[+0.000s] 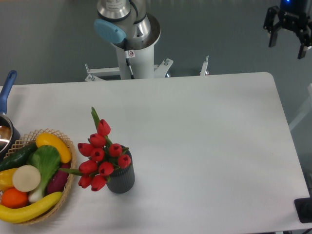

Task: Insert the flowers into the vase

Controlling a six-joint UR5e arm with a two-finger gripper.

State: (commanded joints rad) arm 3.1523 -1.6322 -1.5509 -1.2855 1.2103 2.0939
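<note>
— How many blooms, and where?
— Ten red flowers (101,156) standing in one vase (122,179), just right of the basket (68,181)
— Gripper (289,36)?
— Spread, empty — far from the vase, beyond the worktop's (204,136) corner

Your white tabletop (204,146) carries the vase (122,179), a wicker basket (68,183) beside it, and a pot (5,131) at the left edge.

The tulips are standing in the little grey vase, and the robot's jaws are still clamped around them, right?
Not quite. The tulips do stand in the vase, but the camera view shows the gripper far off at the upper right, jaws open, holding nothing.
</note>
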